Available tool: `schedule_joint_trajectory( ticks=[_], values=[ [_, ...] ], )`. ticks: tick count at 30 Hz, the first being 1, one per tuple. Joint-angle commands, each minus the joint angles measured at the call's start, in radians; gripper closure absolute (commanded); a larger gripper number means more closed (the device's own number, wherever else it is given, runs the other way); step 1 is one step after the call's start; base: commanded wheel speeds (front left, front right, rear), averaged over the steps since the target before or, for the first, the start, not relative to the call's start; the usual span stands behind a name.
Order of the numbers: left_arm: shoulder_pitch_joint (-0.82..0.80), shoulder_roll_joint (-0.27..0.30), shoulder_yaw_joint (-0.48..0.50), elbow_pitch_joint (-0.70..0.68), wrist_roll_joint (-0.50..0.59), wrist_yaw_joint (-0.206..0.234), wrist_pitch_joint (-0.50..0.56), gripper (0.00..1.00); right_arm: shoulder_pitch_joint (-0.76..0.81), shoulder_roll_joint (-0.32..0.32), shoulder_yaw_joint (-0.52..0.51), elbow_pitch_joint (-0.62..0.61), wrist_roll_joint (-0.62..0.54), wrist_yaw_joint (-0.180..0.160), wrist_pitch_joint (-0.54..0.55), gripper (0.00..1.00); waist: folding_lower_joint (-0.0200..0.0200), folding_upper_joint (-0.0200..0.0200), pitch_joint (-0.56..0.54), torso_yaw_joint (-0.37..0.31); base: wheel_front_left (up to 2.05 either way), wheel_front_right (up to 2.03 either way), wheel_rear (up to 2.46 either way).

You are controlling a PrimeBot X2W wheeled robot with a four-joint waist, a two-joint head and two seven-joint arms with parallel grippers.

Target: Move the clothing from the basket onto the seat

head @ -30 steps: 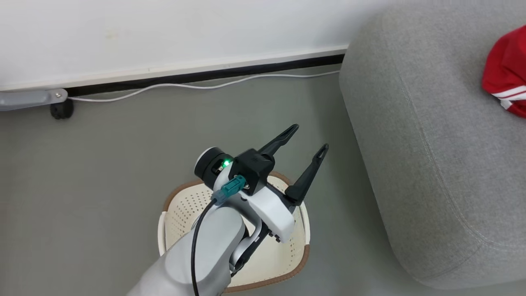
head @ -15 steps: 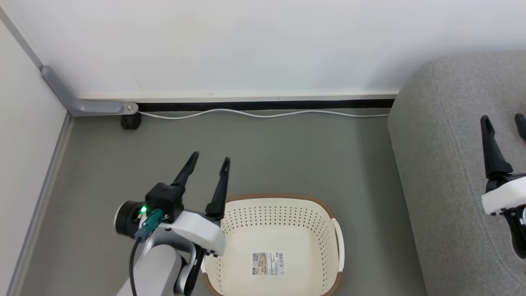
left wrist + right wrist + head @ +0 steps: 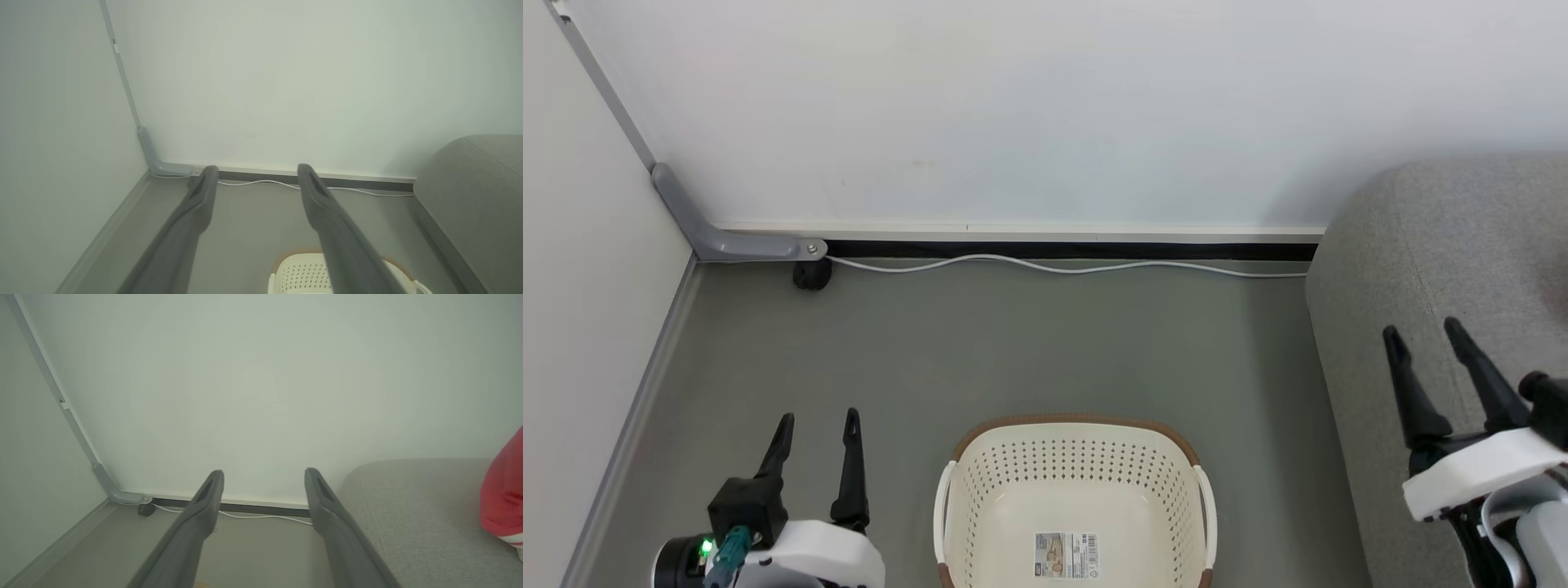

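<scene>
Holds left claw (image 3: pixel 818 416) open over floor (image 3: pixel 1013 343), left of laundry basket (image 3: pixel 1078 457). Holds right claw (image 3: pixel 1422 328) open above edge of grey sofa (image 3: pixel 1421 245) bearing red white-striped garment (image 3: pixel 502 498).

The laundry basket (image 3: pixel 1078 457) sits on the floor (image 3: pixel 1013 343), the sofa (image 3: pixel 1413 245) to its right with clothing (image 3: pixel 502 494) lying on it, and a cable (image 3: pixel 1054 268) runs along the wall (image 3: pixel 1045 114) behind.

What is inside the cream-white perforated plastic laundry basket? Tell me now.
A printed label lies on the bare floor of the cream-white basket; nothing else visible there. Its near end is cut off by the frame, so unseen.
</scene>
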Motion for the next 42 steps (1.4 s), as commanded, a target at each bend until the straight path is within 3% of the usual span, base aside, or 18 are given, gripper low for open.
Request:
schedule_joint_trajectory(
  ticks=[1, 14, 20, 38, 39, 42],
  values=[
    [-0.011, 0.008, 0.044, -0.031, 0.010, 0.005, -0.005, 0.00, 0.009, -0.013, 0.019, -0.032, -0.008, 0.001, -0.006, 0.00, 0.0000, -0.0001, -0.004, -0.002, 0.00, 0.00, 0.00],
    [0.103, -0.019, 0.138, -0.078, 0.060, -0.005, -0.005, 0.00, 0.150, 0.023, 0.031, -0.093, -0.031, 0.001, -0.006, 0.00, 0.0000, -0.0001, -0.042, -0.017, 0.00, 0.00, 0.00],
    [0.126, -0.022, 0.130, -0.088, 0.041, -0.031, -0.005, 0.00, 0.174, 0.039, 0.008, -0.089, -0.050, 0.001, -0.006, 0.00, 0.0000, -0.0001, -0.044, -0.030, 0.00, 0.00, 0.00],
    [0.120, -0.023, 0.088, -0.087, 0.010, -0.019, -0.005, 0.00, 0.167, 0.049, -0.011, -0.075, -0.066, 0.001, -0.006, 0.00, 0.0000, -0.0001, -0.035, -0.044, 0.00, 0.00, 0.00],
    [0.152, -0.027, 0.061, -0.058, 0.012, -0.020, 0.001, 1.00, 0.186, 0.067, -0.024, -0.054, -0.061, 0.000, 0.000, 1.00, 0.0000, -0.0001, -0.035, -0.044, 0.00, 0.00, 0.00],
    [0.157, -0.032, 0.063, -0.023, -0.003, -0.022, 0.007, 1.00, 0.202, 0.090, -0.019, -0.028, -0.048, 0.000, 0.004, 1.00, 0.0000, -0.0001, -0.035, -0.045, 0.00, 0.00, 0.00]
  ],
)
